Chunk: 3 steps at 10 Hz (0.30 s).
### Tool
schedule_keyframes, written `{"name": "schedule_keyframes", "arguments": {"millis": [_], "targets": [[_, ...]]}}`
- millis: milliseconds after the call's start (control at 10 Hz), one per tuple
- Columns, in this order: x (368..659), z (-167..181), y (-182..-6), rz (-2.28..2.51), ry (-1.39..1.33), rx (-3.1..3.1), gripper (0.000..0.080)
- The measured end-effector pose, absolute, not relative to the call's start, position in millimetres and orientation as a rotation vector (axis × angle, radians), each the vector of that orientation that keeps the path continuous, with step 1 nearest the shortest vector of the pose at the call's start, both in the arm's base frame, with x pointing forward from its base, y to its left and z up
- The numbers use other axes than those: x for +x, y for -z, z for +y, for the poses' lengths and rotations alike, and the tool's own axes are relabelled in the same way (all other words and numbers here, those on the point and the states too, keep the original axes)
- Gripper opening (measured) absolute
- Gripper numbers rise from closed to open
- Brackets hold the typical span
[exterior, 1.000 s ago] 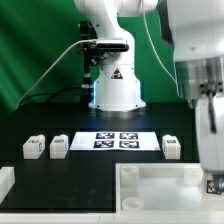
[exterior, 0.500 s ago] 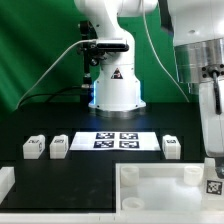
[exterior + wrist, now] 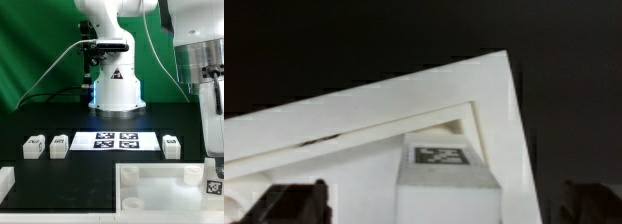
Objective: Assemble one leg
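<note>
One leg (image 3: 213,185), a small white block with a black-and-white tag, stands at the corner of the large white panel (image 3: 160,180) on the exterior view's right. My gripper (image 3: 211,168) hangs just above it. In the wrist view the leg (image 3: 445,160) stands inside the panel's corner (image 3: 491,90), and my gripper (image 3: 438,205) straddles it. The dark fingers (image 3: 287,205) stand apart from the leg with white gaps on both sides, so the gripper is open. Three more legs lie on the black table: two at the exterior view's left (image 3: 33,147) (image 3: 58,147) and one right of the middle (image 3: 171,147).
The marker board (image 3: 117,140) lies flat in front of the robot base (image 3: 115,90). A white part (image 3: 5,180) sits at the lower left edge of the exterior view. A green backdrop stands behind.
The arm has risen a little over the last second, uncovering the leg's tag at the panel corner. The leg has stayed in place. Nothing moves in the last half second.
</note>
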<state>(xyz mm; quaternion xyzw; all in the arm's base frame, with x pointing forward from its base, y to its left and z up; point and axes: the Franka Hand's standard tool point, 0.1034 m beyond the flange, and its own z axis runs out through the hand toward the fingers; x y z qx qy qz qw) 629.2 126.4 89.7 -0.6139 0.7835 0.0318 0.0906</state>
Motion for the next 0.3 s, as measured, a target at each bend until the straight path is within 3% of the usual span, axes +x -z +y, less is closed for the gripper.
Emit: {"name": "schedule_keyframes", "arguments": {"millis": [300], "targets": [[629.1,126.4,-89.5,2.328,-0.095,-1.826,0.0649]]}}
